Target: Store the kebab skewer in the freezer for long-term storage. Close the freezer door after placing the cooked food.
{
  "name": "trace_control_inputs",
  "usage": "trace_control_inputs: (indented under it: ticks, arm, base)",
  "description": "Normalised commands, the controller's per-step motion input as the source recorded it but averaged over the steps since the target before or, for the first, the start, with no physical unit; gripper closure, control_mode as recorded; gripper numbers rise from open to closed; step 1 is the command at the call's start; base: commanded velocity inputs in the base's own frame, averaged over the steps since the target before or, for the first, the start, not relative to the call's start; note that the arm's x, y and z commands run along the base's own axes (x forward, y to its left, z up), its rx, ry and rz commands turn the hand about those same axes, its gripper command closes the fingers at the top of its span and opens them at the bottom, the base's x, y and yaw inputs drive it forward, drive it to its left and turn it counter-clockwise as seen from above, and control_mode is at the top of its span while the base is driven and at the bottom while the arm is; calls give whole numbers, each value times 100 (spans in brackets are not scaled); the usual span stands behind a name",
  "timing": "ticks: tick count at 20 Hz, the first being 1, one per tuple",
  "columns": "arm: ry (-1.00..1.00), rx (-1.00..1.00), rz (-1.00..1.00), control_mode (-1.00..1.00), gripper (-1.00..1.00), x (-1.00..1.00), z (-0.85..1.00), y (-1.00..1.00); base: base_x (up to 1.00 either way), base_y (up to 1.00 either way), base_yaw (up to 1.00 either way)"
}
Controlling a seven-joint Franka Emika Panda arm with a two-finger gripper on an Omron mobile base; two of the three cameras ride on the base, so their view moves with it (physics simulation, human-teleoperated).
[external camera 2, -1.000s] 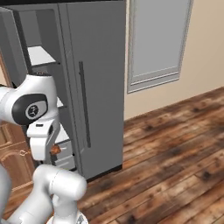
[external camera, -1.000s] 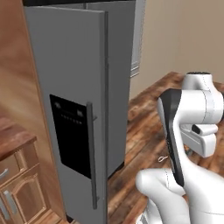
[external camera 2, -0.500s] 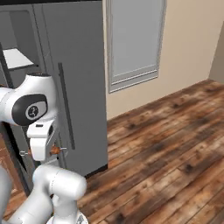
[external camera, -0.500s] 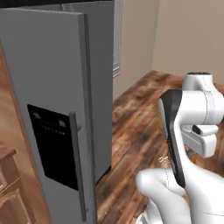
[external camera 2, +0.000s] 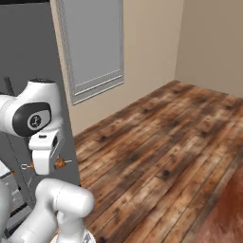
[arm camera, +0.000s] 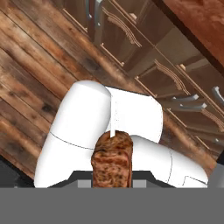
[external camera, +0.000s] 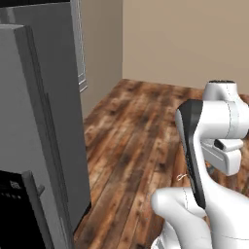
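One kebab skewer (arm camera: 112,161) clamped in the gripper (arm camera: 112,183) — arm folded close over its base — one freezer door (external camera: 29,160) standing open.

- Freezer door (external camera: 29,126): smooth matt grey metal; its dispenser panel (external camera: 17,204) glossy black, plastic-looking.
- Floor (external camera 2: 161,142): worn wooden planks, brown and patchy, low sheen.
- Kebab skewer (arm camera: 112,162): rough, grainy browned meat on a thin pale stick.
- Cabinet drawers (arm camera: 175,83): dark varnished wood, with smooth grey metal handles.
- Walls (external camera: 185,39): flat matt beige.
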Motion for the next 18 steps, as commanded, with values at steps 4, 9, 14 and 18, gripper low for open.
trace_control_inputs:
  ticks: [4, 9, 14, 18]
  arm:
    - [0, 0, 0, 100, 100, 0, 0, 0]
    - [0, 0, 0, 100, 100, 0, 0, 0]
    - [0, 0, 0, 100, 100, 0, 0, 0]
    - [0, 0, 0, 100, 100, 0, 0, 0]
  base:
    - [79, -11, -6]
    - [83, 0, -2]
    - [47, 0, 5]
    - [56, 0, 27]
